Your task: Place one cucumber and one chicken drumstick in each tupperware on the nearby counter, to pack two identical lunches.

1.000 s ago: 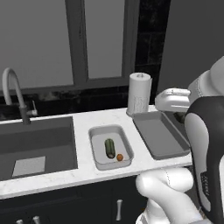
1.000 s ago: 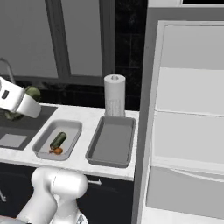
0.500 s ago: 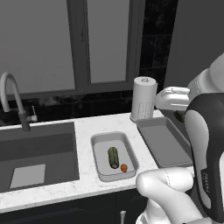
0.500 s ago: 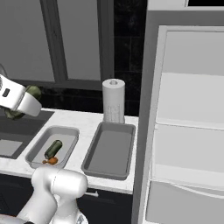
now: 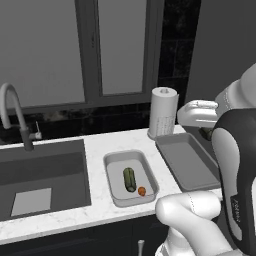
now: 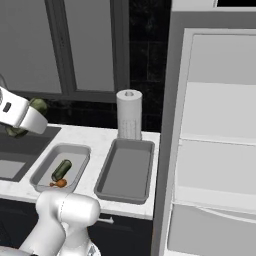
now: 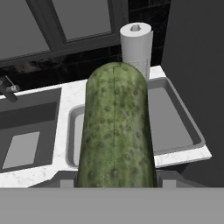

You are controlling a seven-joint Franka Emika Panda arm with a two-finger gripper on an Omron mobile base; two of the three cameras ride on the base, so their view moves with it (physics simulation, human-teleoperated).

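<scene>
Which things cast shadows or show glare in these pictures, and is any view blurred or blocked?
Left base view: flat, even light, no glare, only faint shading inside the smaller tupperware. Right base view: sharp, the paper towel roll has no clear shadow. Hand view: the held cucumber stands very close and large, hiding much of the counter, yet its bumpy skin stays in focus.

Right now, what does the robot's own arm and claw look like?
The arm is glossy white with rounded, bulbous links and a broad dark band across one segment, marked with small pale lettering too fine to read. Another rounded white link rises in the right base view. The claw sits on a boxy white hand with a small dark mark.
</scene>
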